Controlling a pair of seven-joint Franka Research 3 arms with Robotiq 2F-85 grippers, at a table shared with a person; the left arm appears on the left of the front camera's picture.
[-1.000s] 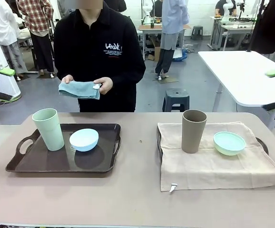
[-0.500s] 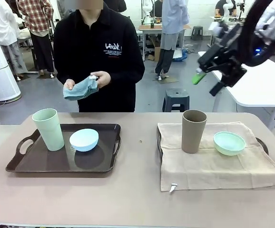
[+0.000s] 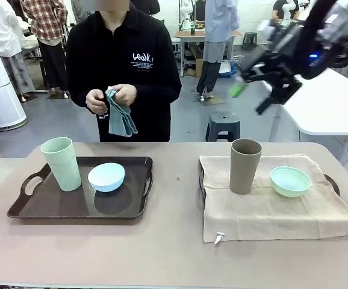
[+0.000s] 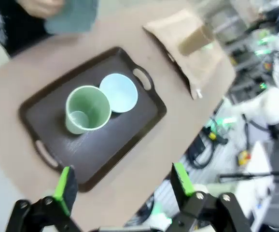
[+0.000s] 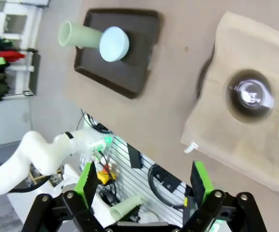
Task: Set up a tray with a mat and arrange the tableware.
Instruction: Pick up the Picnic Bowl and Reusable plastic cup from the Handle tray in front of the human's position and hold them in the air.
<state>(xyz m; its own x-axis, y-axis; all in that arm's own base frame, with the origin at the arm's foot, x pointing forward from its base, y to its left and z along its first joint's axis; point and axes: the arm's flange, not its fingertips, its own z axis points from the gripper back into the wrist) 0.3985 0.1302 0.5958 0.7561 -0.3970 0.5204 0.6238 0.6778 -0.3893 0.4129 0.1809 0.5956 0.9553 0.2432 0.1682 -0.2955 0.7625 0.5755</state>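
A dark brown tray (image 3: 71,214) at the left carries a pale green cup (image 3: 61,164) and a light blue bowl (image 3: 106,177). At the right, a beige mat (image 3: 270,211) covers a second tray and bears a taupe cup (image 3: 245,165) and a mint bowl (image 3: 290,181). My right gripper (image 3: 253,96) hangs open high above the taupe cup, holding nothing. From the left wrist view, my left gripper (image 4: 122,182) is open high to the left of the brown tray (image 4: 110,145) and green cup (image 4: 87,108). The right wrist view has its gripper (image 5: 144,182) open, looking down on the mat (image 5: 226,145) and taupe cup (image 5: 250,96).
A person stands at the far side, both hands gripping a teal cloth (image 3: 121,114) that hangs down. A strip of bare tabletop (image 3: 177,198) separates the two trays. A white table (image 3: 318,96) stands behind at the right.
My right arm has swung into view from the right and shifted left above the taupe cup. The person gathered the flat teal cloth so that it now hangs from the hands.
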